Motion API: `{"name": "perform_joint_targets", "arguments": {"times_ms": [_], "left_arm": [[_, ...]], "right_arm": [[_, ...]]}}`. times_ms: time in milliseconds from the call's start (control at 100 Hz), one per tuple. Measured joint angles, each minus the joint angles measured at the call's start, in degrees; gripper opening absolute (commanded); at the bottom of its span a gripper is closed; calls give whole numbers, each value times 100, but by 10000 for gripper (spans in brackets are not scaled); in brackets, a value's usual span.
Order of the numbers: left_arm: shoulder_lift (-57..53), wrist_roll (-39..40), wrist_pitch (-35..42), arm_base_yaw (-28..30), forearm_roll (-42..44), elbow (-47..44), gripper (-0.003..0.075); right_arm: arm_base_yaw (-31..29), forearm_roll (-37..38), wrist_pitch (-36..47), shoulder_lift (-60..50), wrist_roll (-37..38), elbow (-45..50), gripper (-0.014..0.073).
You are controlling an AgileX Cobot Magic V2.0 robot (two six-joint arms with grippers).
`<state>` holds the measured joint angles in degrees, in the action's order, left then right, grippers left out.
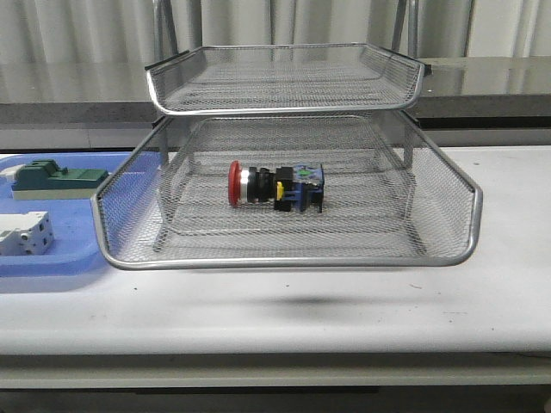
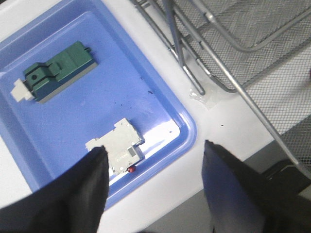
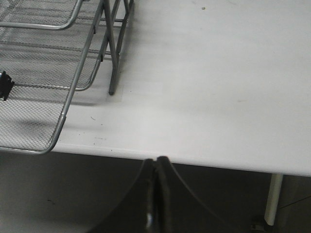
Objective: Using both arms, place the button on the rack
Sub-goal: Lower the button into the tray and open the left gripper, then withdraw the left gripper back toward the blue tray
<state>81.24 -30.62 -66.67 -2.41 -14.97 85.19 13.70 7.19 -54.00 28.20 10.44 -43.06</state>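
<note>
The button [image 1: 275, 187], with red cap, silver collar and black-and-blue body, lies on its side in the pulled-out lower tray of the wire-mesh rack [image 1: 293, 251]. A dark bit of it shows at the edge of the right wrist view [image 3: 5, 86]. Neither arm shows in the front view. My left gripper [image 2: 154, 158] is open and empty, above the near corner of the blue tray [image 2: 187, 127], beside the rack [image 2: 228, 39]. My right gripper [image 3: 156, 162] is shut and empty, at the table's front edge, to the right of the rack [image 3: 68, 104].
The flat blue tray [image 1: 52, 258] left of the rack holds a green block [image 1: 56, 179] and a white terminal block [image 1: 24, 234]. Both show in the left wrist view, green block [image 2: 56, 70], white block [image 2: 119, 144]. An upper rack tray [image 1: 284, 77] sits pushed back.
</note>
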Motion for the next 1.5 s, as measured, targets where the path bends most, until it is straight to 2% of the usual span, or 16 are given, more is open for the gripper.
{"name": "perform_joint_targets", "arguments": {"times_ms": [190,460,870,1210,1500], "left_arm": [[-1231,10,1141,356,-249,-1474,407],[-3196,10,2840,384,-538,-3478,407],[-5901,10,4343,384,-1021,-5821,407],[-6846,10,5462,384,-1265,-6773,407],[-6847,10,5583,384,-1286,-6876,407]], "right_arm": [[0,0,0,0,0,0,-109],[0,0,0,0,0,0,-109],[0,0,0,0,0,0,-109],[0,0,0,0,0,0,-109],[0,0,0,0,0,0,-109]]}}
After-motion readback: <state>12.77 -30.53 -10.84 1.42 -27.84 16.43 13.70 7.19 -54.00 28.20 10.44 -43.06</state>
